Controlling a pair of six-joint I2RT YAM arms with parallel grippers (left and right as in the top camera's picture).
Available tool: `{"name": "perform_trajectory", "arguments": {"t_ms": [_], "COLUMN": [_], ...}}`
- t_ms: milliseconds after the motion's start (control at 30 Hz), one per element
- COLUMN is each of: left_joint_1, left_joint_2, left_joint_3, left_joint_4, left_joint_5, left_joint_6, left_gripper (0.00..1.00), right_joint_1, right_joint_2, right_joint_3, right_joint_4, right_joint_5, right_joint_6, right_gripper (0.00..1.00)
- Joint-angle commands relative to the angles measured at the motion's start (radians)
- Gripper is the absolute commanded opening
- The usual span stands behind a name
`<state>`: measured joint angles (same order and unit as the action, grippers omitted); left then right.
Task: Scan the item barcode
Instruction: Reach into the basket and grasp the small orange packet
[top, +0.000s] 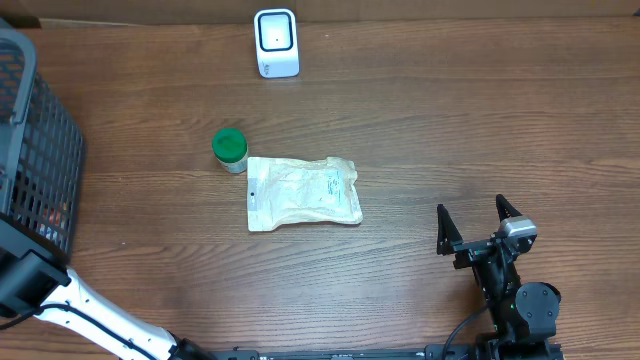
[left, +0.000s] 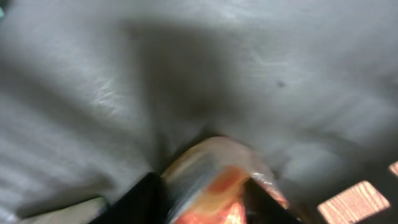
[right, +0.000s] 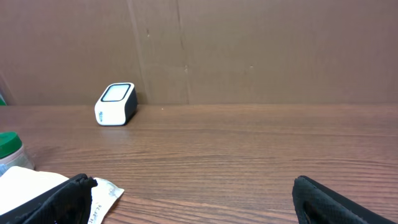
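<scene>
across the whole view runs the wooden table (top: 450, 130). at nine o'clock stands the black wire basket (top: 40, 150), and the left arm (top: 100, 315) reaches from seven o'clock toward it. at five o'clock the right gripper (top: 470, 206) sits with its fingers spread wide and nothing between them. at centre lies a white pouch (top: 303, 192). at twelve o'clock is the white scanner (top: 276, 42), and just beside the pouch's ten o'clock corner is a green-lidded jar (top: 230, 150). in the blurred left wrist view, probably inside the basket, the left gripper (left: 204, 199) straddles a shiny orange packet (left: 211, 155). whether it has clamped i cannot tell. the step looks like picking an item. next it would need a firm hold, a lift clear of the basket, and the barcode turned to the scanner's window.
</scene>
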<state>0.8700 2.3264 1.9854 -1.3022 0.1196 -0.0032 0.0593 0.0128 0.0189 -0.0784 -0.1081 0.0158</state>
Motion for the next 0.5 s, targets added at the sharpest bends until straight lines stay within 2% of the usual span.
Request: {"name": "perform_trajectory", "arguments": {"t_ms": [0,67,300,467], "left_joint_1": [0.005,0.005,0.005,0.001], "left_joint_2": [0.014,0.014,-0.006,-0.121], "left_joint_3": [-0.032,-0.029,0.053,0.161], "left_joint_4": [0.013,0.007,-0.066,-0.109], "left_joint_5": [-0.042,-0.042,-0.05,-0.05], "left_joint_6": [-0.004,-0.005,-0.05,-0.092], "left_gripper": [0.24,0.04,0.04,0.04], "right_joint_1": [-0.003,-0.003,-0.003,-0.003], "right_joint_2": [-0.01,-0.01,-0.01,-0.01], "right_joint_3": [-0.011,-0.011,-0.011,-0.011], "right_joint_4": [0.005,0.005,0.005,0.005], "right_joint_5": [-0.006,-0.006,-0.005,-0.006], "right_joint_6": [0.006,0.006,0.006,0.006], "right_gripper": [1.0,1.0,1.0,1.0]}}
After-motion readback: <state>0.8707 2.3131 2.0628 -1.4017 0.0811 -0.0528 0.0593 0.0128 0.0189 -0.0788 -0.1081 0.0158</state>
